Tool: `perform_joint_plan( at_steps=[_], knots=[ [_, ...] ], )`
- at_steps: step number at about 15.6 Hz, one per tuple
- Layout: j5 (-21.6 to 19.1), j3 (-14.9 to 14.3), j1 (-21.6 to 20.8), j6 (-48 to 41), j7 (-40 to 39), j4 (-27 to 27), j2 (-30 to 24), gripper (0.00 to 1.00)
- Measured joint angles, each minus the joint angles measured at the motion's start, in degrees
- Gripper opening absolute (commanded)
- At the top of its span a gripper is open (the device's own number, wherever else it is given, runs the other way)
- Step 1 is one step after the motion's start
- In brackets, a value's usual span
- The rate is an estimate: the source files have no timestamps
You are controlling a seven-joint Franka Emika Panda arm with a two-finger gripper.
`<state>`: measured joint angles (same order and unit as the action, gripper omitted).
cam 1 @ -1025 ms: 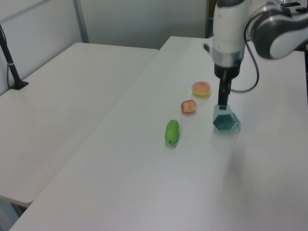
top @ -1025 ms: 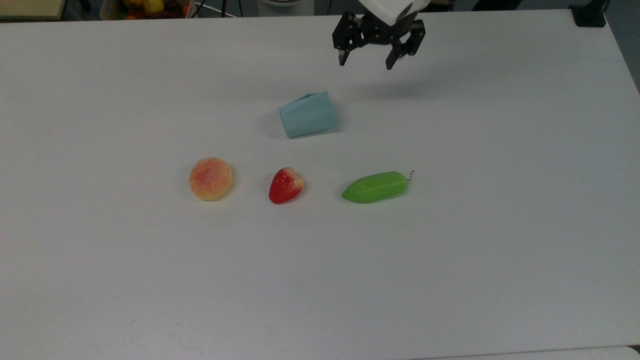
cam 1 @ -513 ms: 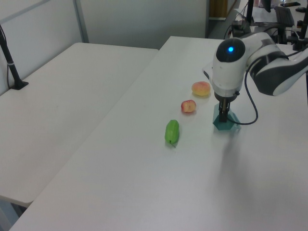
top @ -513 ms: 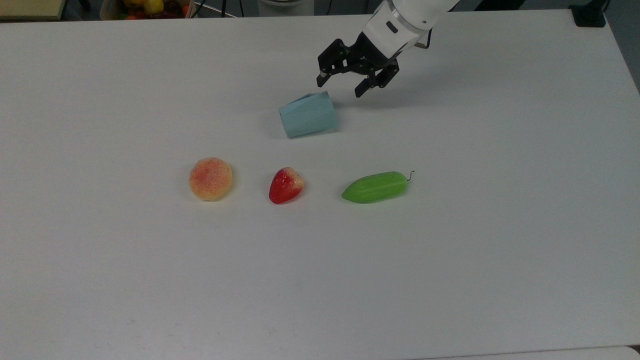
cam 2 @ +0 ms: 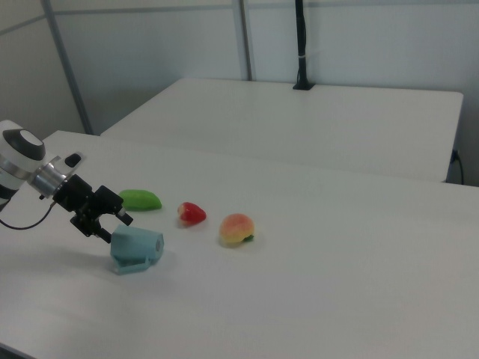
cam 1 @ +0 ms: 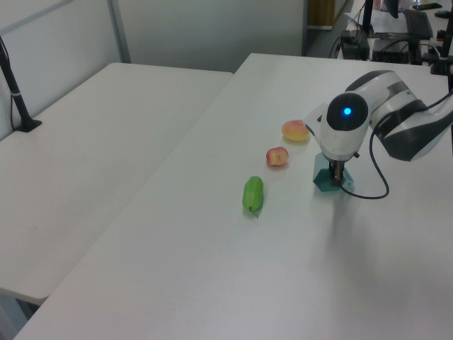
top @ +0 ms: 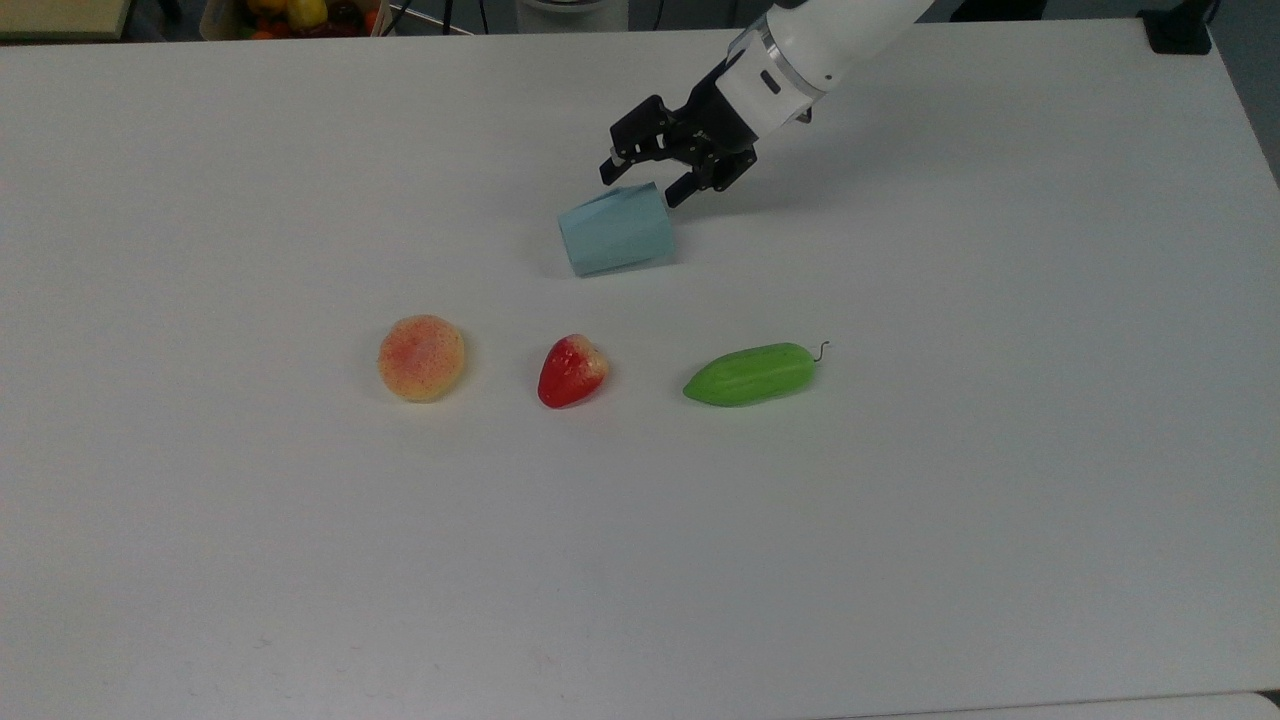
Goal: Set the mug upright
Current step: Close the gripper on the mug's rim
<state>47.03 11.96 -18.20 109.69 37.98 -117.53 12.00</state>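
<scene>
A large white table (top: 300, 600) is seen, and a second white table (cam 2: 322, 120) is placed beside it. A black post (cam 2: 300, 45) is fixed at the second table's far edge. Pale panel walls (cam 2: 150, 60) with grey metal frames are seen behind.

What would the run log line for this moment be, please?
mug: on its side, on table | gripper: open, at mug's end | grasp: not yet
</scene>
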Motion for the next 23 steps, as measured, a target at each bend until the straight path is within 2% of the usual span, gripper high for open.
perform_joint_plan(
  at_steps=[1, 2, 3, 4, 5, 6, 7, 19, 21, 23],
  knots=[
    [1.5, 0.0, 0.1, 0.0, 1.1, -0.3, 0.3, 1.0],
    [3.1, 0.0, 0.2, 0.0, 2.2, -0.5, 0.8, 0.95],
    [4.2, 0.0, 0.3, 0.0, 3.1, -0.7, 1.4, 0.86],
    [5.3, 0.0, 0.5, 0.0, 3.7, -0.8, 2.0, 0.65],
    [6.1, 0.0, 0.7, 0.0, 4.1, -1.0, 2.4, 0.33],
    [6.7, 0.0, 0.9, 0.0, 4.2, -1.2, 2.8, 0.1],
    [7.2, 0.0, 0.9, 0.0, 4.3, -1.3, 3.0, 0.0],
    [8.3, -0.1, 2.7, -0.2, 4.6, -1.1, 1.2, 0.0],
    [7.0, -0.1, 3.3, 0.0, 4.6, -0.9, 1.0, 0.0],
    [3.4, -0.1, 3.9, 0.4, 4.4, -0.2, 0.6, 0.0]
  ],
)
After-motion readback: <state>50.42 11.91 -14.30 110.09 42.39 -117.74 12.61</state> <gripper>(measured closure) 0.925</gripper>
